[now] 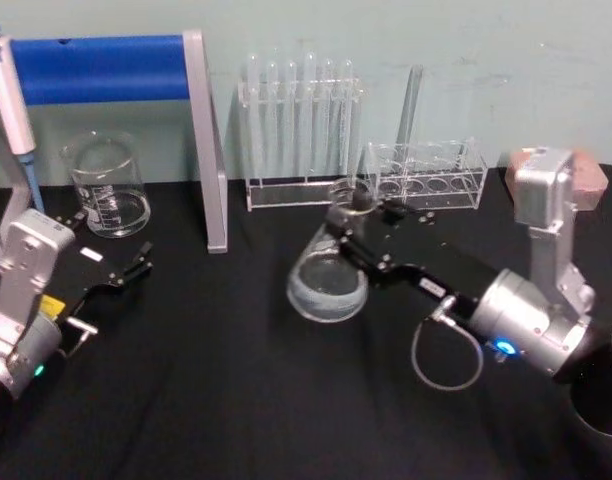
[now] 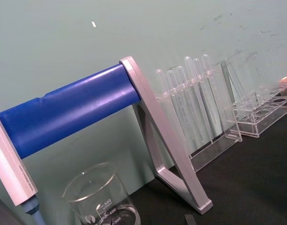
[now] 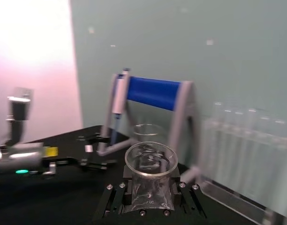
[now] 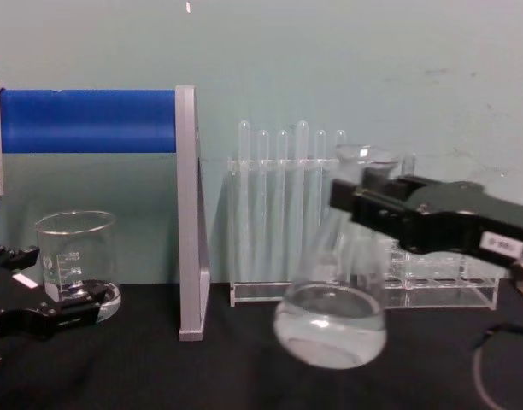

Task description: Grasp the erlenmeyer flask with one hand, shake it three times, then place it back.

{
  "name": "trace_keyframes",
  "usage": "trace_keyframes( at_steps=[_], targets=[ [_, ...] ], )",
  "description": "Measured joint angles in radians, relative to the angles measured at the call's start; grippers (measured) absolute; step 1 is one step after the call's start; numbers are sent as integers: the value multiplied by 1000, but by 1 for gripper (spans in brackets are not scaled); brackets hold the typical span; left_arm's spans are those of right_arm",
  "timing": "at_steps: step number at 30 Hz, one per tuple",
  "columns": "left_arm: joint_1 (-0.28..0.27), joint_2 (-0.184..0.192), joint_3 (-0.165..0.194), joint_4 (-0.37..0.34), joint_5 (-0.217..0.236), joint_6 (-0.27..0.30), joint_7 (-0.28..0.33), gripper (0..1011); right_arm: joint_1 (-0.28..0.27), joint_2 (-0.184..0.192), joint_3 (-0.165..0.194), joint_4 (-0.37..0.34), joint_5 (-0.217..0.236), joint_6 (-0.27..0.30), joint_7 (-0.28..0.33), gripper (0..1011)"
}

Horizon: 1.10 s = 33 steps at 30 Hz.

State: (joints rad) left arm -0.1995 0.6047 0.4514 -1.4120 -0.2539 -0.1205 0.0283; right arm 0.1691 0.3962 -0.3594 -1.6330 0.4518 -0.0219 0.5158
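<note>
The shake step looks to be in hand: the right gripper [image 1: 362,205] has its fingers [image 3: 114,199] clamped on the neck of the erlenmeyer flask [image 1: 328,280], and the wide base hangs below and a little forward of them. In the chest view the flask [image 4: 332,329] is tilted, and its base seems to be clear of the desk [image 4: 244,367], with what may be a little clear liquid pooled at the bottom. The head view looks down on it and gives no such reading of height. The right wrist view adds the clamp itself, with the flared rim [image 3: 150,159] sitting between the two fingers, one on either side of the neck. As I judge it, the next move calls for short, controlled swings with the hold kept firm on smooth glass. After that the flask must go straight down until the base lies flat on the desk beneath the fingers. The test tube rack [image 1: 301,130] just beyond them is the thing to keep away from. The left gripper [image 1: 121,270] is held above the desk well apart to the left, fingers apart and holding nothing, and the beaker [image 1: 106,185] is just beyond it.
</note>
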Motion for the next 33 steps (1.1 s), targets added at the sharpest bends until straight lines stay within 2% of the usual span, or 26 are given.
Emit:
trace_keyframes(
  at_steps=[6, 10, 17, 22, 25, 26, 29, 33],
  targets=[
    [0, 0, 0, 0, 0, 0, 0, 1001, 34, 1, -55, 16, 14, 0, 52, 448],
    [0, 0, 0, 0, 0, 0, 0, 1001, 48, 4, -75, 24, 22, -1, 64, 448],
    [0, 0, 0, 0, 0, 0, 0, 1001, 58, 13, -79, 35, 33, -12, 45, 448],
    [0, 0, 0, 0, 0, 0, 0, 1001, 54, 21, -53, 39, 39, -23, -3, 448],
    [0, 0, 0, 0, 0, 0, 0, 1001, 42, 27, -24, 40, 41, -31, -44, 448],
    [0, 0, 0, 0, 0, 0, 0, 1001, 34, 31, -5, 39, 41, -34, -67, 448],
    [0, 0, 0, 0, 0, 0, 0, 1001, 19, 35, 26, 36, 39, -39, -103, 448],
    [0, 0, 0, 0, 0, 0, 0, 1001, -26, 45, 100, 15, 29, -45, -176, 448]
  ],
)
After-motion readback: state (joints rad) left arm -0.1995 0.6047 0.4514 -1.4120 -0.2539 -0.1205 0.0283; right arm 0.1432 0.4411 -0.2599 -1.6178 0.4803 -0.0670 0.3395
